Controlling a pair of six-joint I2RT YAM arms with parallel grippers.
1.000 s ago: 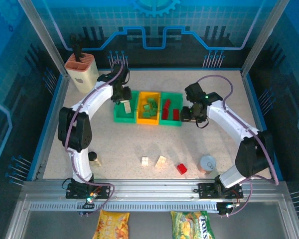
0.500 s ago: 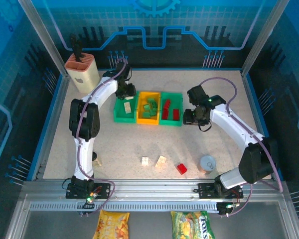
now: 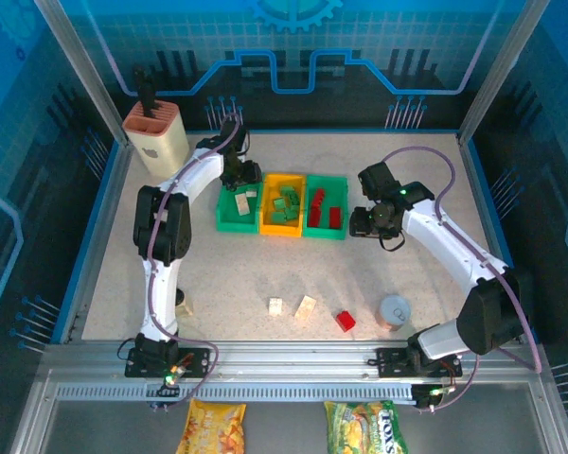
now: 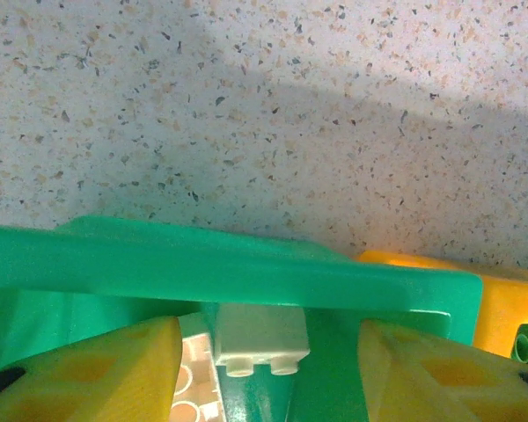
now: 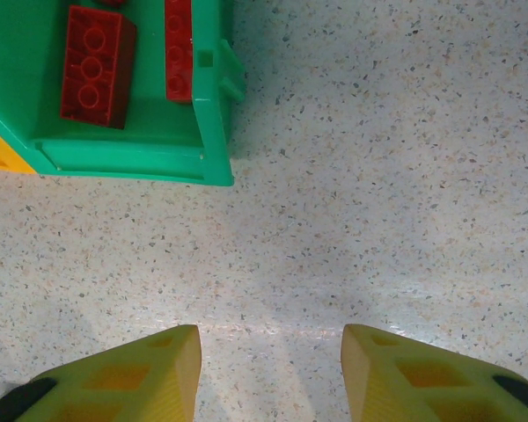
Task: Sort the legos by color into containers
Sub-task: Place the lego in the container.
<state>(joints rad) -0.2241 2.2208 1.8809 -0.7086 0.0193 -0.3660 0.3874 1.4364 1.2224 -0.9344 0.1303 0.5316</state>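
Around: knife block (image 3: 154,140), can (image 3: 395,310).
Left fingers (image 4: 88,369): apart, white brick (image 4: 260,338) loose between, in bin (image 4: 202,264).
Right fingers (image 5: 114,374): apart, empty.
Hidden: bottle (image 3: 177,298) partly behind left arm (image 3: 161,227).

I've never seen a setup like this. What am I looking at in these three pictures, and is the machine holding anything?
Two white robot arms stand at the table's near edge, each ending in a two-finger gripper. One picture looks down from above; the other two come from wrist cameras. Three joined plastic bins, green, yellow-orange and green, hold small studded bricks. The left gripper hangs open over the left green bin, a cream-white brick lying below its fingers. The right gripper is open over bare table beside the bin of red bricks. Two cream bricks, a red brick and a grey round can lie loose. Nothing is held.
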